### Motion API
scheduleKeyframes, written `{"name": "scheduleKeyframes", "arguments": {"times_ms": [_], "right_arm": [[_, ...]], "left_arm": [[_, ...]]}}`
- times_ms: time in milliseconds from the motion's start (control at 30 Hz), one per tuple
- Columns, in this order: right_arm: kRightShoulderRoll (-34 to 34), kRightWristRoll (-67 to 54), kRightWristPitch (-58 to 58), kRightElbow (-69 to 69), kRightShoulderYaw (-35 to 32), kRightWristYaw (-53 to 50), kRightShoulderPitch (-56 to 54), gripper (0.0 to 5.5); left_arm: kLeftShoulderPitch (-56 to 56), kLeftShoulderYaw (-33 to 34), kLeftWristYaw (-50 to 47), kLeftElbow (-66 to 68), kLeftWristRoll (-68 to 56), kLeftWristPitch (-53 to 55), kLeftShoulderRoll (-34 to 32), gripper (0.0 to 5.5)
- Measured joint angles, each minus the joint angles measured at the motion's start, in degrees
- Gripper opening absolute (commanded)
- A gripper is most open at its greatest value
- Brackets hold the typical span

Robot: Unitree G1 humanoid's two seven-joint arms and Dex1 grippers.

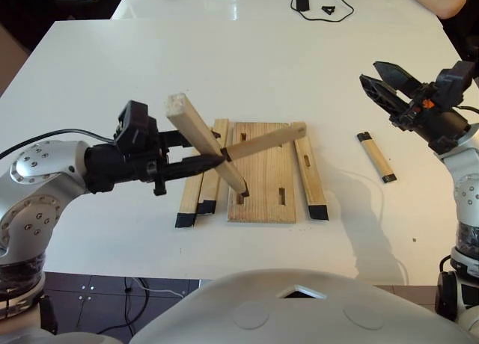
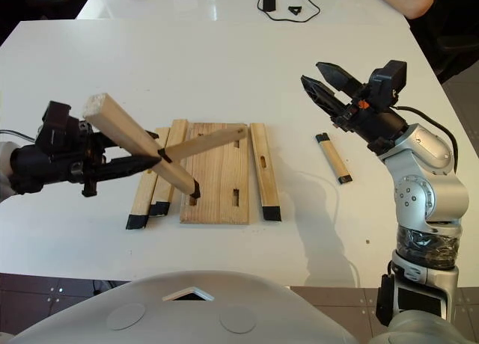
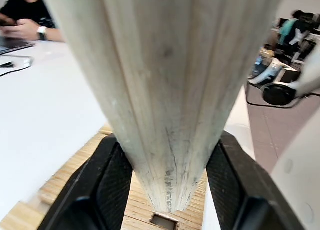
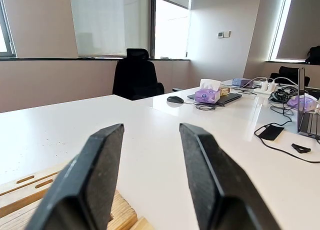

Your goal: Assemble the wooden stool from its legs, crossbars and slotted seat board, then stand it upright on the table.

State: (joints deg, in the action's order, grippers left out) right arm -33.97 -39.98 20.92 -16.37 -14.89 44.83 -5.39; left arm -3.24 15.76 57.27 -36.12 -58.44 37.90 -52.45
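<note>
Bare tabletop (image 1: 150, 82) lies open beyond the seat board (image 1: 263, 176); a tilted leg (image 1: 198, 131) and a slanted crossbar (image 1: 269, 140) block the way over it.

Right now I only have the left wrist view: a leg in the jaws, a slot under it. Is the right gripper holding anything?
Observer: No. The right gripper is open and empty, raised over the table to the right of the seat board.
Operator: Which slot am I at?
Observer: The near-left slot. The leg in the left gripper is tilted, its black-tipped end at that slot.
Operator: Where are the loose parts?
Observer: Two legs lie flat along the board's left edge, another leg along its right edge, and a short crossbar lies farther right on the table.
</note>
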Motion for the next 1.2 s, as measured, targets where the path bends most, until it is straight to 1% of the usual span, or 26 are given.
{"name": "scheduleKeyframes", "arguments": {"times_ms": [167,367,700,933,1200], "right_arm": [[0.1,2.2,-0.1,1.6,2.6,1.2,-0.2,2.04],[-0.1,5.2,-0.7,3.8,3.9,2.4,-0.7,2.04],[-0.1,7.5,-1.5,5.8,4.6,3.9,-2.0,2.04],[0.0,8.8,-2.7,7.0,5.6,4.2,-2.1,2.04],[0.1,9.8,-3.6,8.1,5.7,4.2,-2.1,2.04]], "left_arm": [[-2.0,-2.6,2.6,-0.5,6.5,-3.9,0.3,2.04],[-1.9,-3.3,4.9,0.4,8.5,-6.1,0.3,2.04],[-1.1,-8.0,9.5,2.2,12.9,-12.5,0.2,2.04],[2.5,-11.0,12.6,8.1,15.7,-13.1,-1.1,2.04],[2.7,-11.2,13.2,9.1,15.9,-13.4,-1.1,2.04]]}}
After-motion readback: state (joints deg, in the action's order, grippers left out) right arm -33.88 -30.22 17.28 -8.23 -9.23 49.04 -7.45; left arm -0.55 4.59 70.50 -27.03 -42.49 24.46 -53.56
